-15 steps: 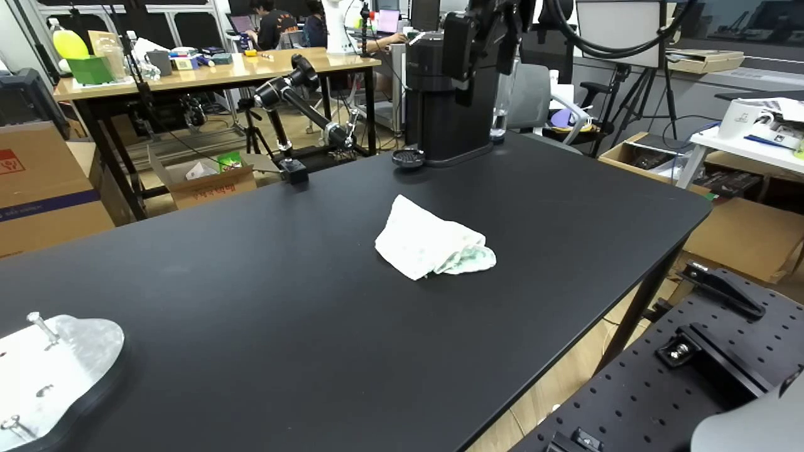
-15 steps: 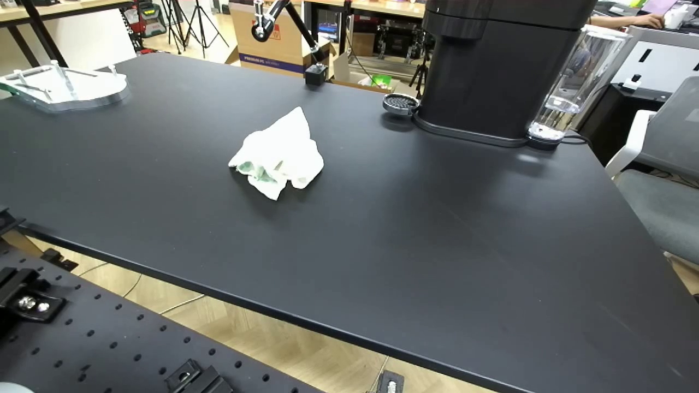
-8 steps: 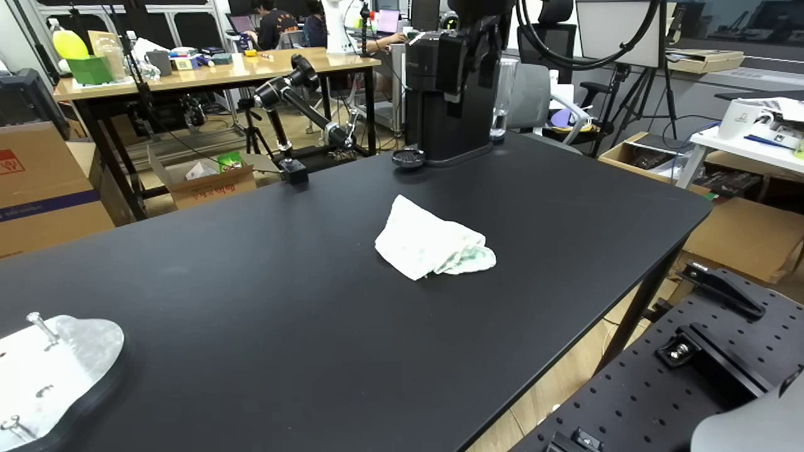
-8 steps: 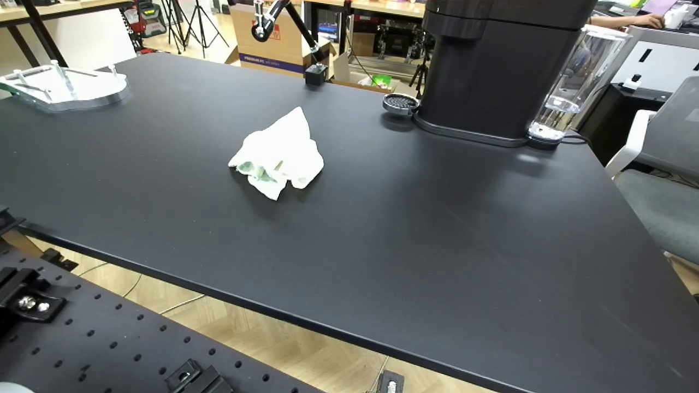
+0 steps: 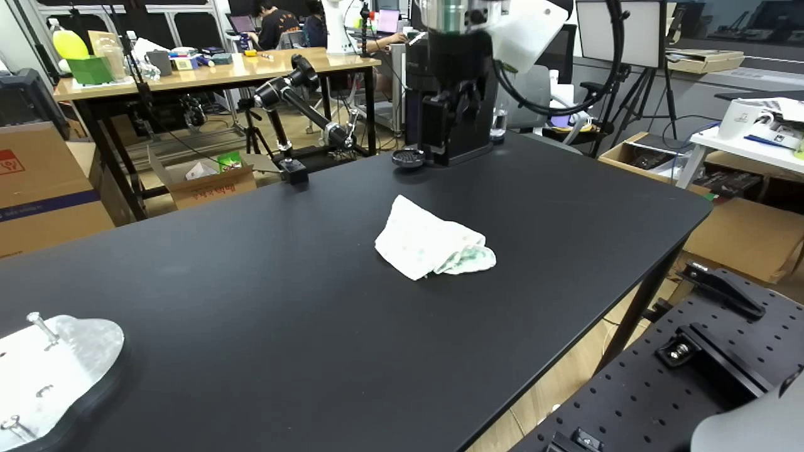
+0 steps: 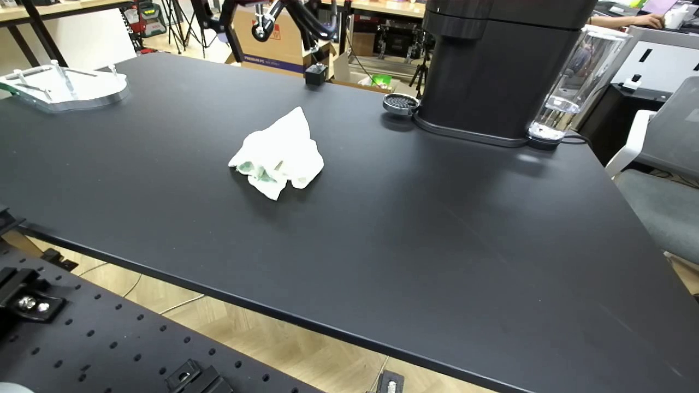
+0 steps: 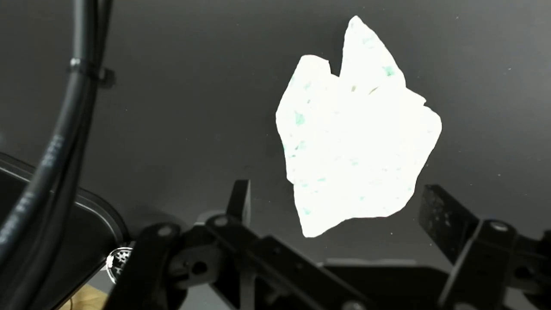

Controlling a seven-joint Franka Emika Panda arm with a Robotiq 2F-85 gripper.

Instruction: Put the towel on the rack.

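A white towel (image 7: 357,142) with small green marks lies loosely bunched on the black table (image 6: 437,245), apart from the gripper (image 7: 338,191). The gripper points down above the tabletop, its two fingers (image 7: 445,221) spread wide; in the wrist view the towel shows between and beyond their tips. A black coffee machine (image 6: 497,76) stands near the table's far edge, with a round drip tray (image 6: 401,102) and a clear water tank (image 6: 576,82). In an exterior view the gripper partly hides the machine. What looks like the rack (image 5: 97,355), pale and pegged, sits well apart from the towel, though the view cuts it off.
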